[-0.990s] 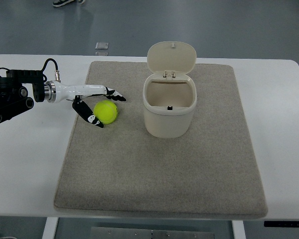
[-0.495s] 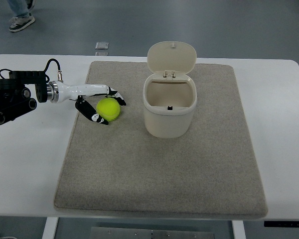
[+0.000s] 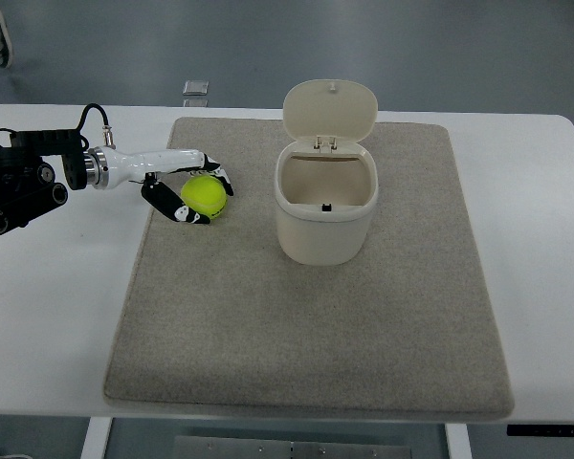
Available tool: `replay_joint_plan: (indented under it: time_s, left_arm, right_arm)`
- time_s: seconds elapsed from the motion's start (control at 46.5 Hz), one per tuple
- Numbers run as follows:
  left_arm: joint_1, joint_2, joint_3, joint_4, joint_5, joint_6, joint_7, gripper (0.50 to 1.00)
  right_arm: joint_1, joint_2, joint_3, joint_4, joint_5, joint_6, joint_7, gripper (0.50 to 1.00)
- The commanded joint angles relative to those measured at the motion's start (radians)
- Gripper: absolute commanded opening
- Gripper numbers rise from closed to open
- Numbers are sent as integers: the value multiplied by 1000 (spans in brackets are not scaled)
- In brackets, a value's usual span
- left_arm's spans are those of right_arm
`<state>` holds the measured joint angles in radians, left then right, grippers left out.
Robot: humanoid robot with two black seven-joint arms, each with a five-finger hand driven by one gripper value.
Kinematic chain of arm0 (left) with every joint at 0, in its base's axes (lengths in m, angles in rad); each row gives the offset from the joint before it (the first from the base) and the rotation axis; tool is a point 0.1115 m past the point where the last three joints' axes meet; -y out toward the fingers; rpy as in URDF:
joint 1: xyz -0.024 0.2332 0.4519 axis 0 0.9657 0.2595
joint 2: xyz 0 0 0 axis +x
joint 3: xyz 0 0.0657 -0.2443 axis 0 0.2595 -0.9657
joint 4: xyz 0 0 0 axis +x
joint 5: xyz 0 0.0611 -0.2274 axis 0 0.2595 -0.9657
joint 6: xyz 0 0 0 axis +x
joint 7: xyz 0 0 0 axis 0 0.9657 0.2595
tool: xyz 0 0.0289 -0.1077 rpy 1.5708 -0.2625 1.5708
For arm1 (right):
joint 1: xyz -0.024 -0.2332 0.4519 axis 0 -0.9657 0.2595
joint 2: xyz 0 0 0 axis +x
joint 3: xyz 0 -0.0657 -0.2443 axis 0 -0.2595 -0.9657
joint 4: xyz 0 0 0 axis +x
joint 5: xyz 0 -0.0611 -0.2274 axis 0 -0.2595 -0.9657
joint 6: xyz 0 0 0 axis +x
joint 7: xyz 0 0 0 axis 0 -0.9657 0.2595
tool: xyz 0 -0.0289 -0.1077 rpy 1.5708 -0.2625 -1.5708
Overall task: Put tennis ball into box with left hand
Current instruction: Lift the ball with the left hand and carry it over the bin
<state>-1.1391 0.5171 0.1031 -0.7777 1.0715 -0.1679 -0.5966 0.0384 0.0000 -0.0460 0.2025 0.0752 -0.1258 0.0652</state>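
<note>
You are seeing the left hand (image 3: 193, 191) at the upper left of the frame, its fingers (image 3: 177, 212) curling around the tennis ball (image 3: 206, 196) and gripping it over the grey mat (image 3: 306, 335). The box (image 3: 325, 206) is standing right of it, near the centre, lid open.

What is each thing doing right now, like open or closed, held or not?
tennis ball: on the mat, held between the fingers
left robot hand: shut on the tennis ball
box: upright, empty as far as the view shows
lid: flipped open, standing up behind the box
mat: lying flat on the table
</note>
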Motion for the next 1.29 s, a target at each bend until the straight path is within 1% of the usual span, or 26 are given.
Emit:
replay_joint_plan:
  time_s: [0.0,0.258,0.344,0.689,0.925,1.119,1.184,1.27]
  left_arm:
    - [-1,0,1,0,-13,7,1,587]
    - [16,-2,-3,0,-68,11,0,591]
    - [21,-2,-22,-2,-152,18,0,598]
    - [78,-2,-128,-9,-468,-4,-2,615]
    - [185,3,-281,-35,-501,-107,-3,619]
    - [208,31,-322,-80,-505,-228,-14,626]
    - [225,47,-367,-107,-505,-268,-14,649]
    - [236,80,-402,-170,-504,-311,-12,656]
  right_arm:
    - [0,0,0,0,0,0,1,903]
    - [0,0,0,0,0,0,-1,901]
    - [0,0,0,0,0,0,1,901]
    - [0,0,0,0,0,0,1,901]
    - [0,0,0,0,0,0,1,901]
    - [0,0,0,0,0,0,-1,901]
    - [0,0,0,0,0,0,1,901]
    - [0,0,0,0,0,0,1,901]
